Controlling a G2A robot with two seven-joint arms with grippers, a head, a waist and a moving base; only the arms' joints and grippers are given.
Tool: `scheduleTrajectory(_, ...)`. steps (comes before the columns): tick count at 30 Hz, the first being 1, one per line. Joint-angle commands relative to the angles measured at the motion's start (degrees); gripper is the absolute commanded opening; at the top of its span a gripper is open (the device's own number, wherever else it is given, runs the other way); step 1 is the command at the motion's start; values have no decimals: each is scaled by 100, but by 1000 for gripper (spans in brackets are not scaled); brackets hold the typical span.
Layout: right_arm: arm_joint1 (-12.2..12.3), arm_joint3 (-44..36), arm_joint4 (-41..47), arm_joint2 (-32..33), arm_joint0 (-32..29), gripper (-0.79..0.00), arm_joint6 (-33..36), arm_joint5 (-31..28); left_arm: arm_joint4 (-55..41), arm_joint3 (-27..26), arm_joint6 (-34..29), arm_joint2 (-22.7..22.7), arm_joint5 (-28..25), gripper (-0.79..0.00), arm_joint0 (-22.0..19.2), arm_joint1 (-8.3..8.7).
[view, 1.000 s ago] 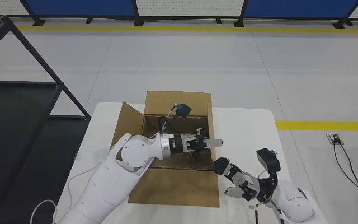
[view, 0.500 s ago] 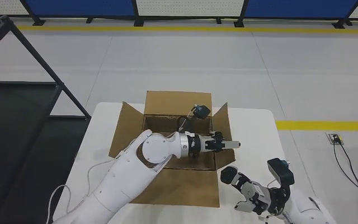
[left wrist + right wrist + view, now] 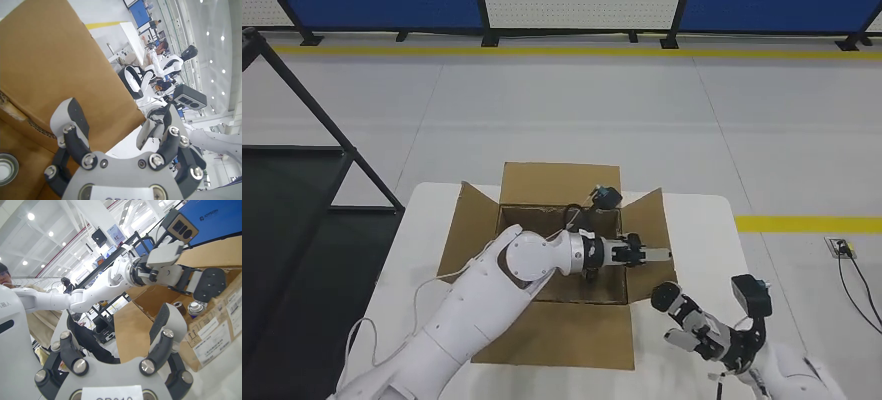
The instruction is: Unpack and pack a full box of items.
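- Over the last second my left gripper [image 3: 647, 256] has swept outward across the box [image 3: 552, 335]. The right flap [image 3: 650, 212], which stood nearly upright before, now leans away from the opening just past my fingertips.
- The left gripper's fingers are spread wide and hold nothing. In the left wrist view the flap's free corner sits between them. I cannot tell whether a pad is actually pressing on the cardboard.
- My right gripper [image 3: 674, 318] has moved away to the right and now hangs over the table [image 3: 697, 225], just off the box's near corner. It is also wide open and empty.
- I judge that the top is now open on every side, so the opening step looks about done. Lifting items out comes next.
- From above I can read the flap's lean and where both grippers sit.
- The right wrist view adds the contents. A dark cylinder [image 3: 178, 307] and a spray can [image 3: 195, 309] stand inside the box, directly under my left gripper.
- The left wrist view adds a round cap [image 3: 5, 167] down in the box, behind and to one side of the left fingers.
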Motion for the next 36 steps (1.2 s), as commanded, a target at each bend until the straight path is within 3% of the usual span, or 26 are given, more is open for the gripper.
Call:
scheduleTrajectory(1,-11,-1,-154,-3,-2,0,-171,152,13,-8,-44,-60,-63,0,7,7)
scheduleTrajectory(7,-35,-57,-376,-17,24,0,-538,510,101,-340,-135,-395,-172,0,179,114)
scheduleTrajectory(12,-66,-53,-557,-116,254,0,-760,1123,410,-1227,-198,-980,-207,0,644,361)
scheduleTrajectory(20,-93,-38,-830,-163,324,0,-1016,1748,699,-2859,-215,-2786,-115,0,1886,875)
scheduleTrajectory(28,-81,-15,-647,-22,263,0,-979,2064,568,-4067,-137,-4399,-126,0,3170,1178)
scheduleTrajectory(36,-81,-15,-647,-22,263,0,-979,2064,540,-4112,-152,-4450,-109,0,3226,1187)
